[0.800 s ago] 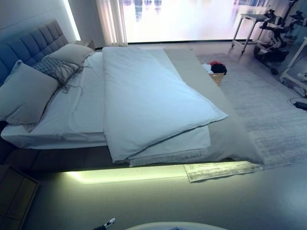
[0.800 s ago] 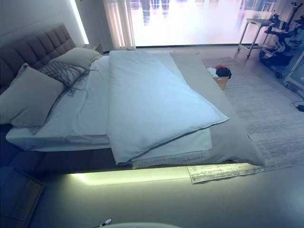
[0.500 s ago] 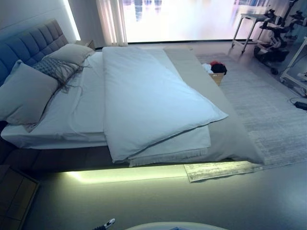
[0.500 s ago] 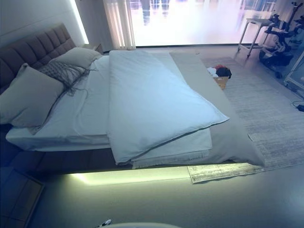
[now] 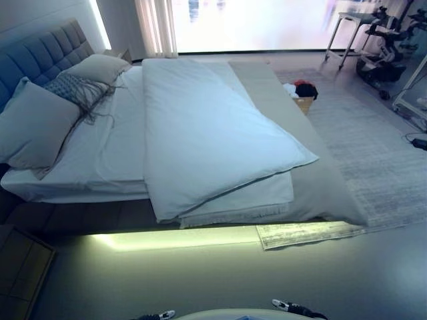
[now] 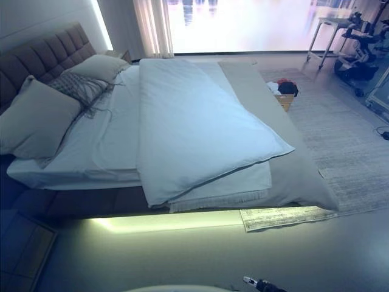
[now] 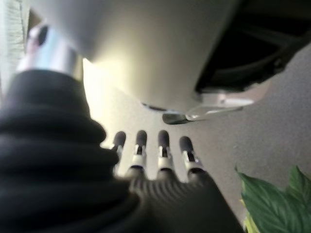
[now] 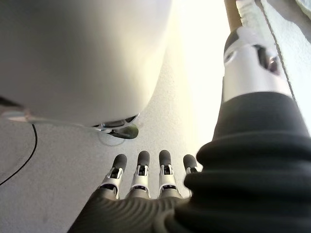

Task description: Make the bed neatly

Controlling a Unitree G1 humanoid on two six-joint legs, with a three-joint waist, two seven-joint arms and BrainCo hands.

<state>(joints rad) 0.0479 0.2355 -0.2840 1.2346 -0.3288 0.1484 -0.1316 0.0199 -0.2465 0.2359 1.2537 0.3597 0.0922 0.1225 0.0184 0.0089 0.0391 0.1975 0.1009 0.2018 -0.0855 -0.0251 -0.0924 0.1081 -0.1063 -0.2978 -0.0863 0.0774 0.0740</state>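
Observation:
The bed (image 5: 80, 200) stands across the floor in front of me, headboard (image 5: 40, 53) at the left. A white duvet (image 5: 207, 133) lies folded over the bed's middle, with its near corner askew over a fringed sheet edge. A grey blanket (image 5: 313, 187) covers the foot side. Two pale pillows (image 5: 33, 123) and a fringed cushion (image 5: 77, 90) lie at the head. My left hand (image 7: 160, 155) and right hand (image 8: 146, 177) hang low beside me, fingers straight, holding nothing, well short of the bed. Their tips show at the bottom of the left eye view (image 5: 160, 315).
A basket of clothes (image 5: 301, 97) sits on the pale rug (image 5: 373, 153) beyond the bed's foot. A wooden nightstand (image 5: 20, 267) is at the near left. A white table (image 5: 350, 30) and equipment stand at the far right. A plant leaf (image 7: 272, 204) is by my left hand.
The whole picture has shifted up a little, so the camera has tilted down. My right hand's tip now shows at the bottom edge. The bedding has not moved.

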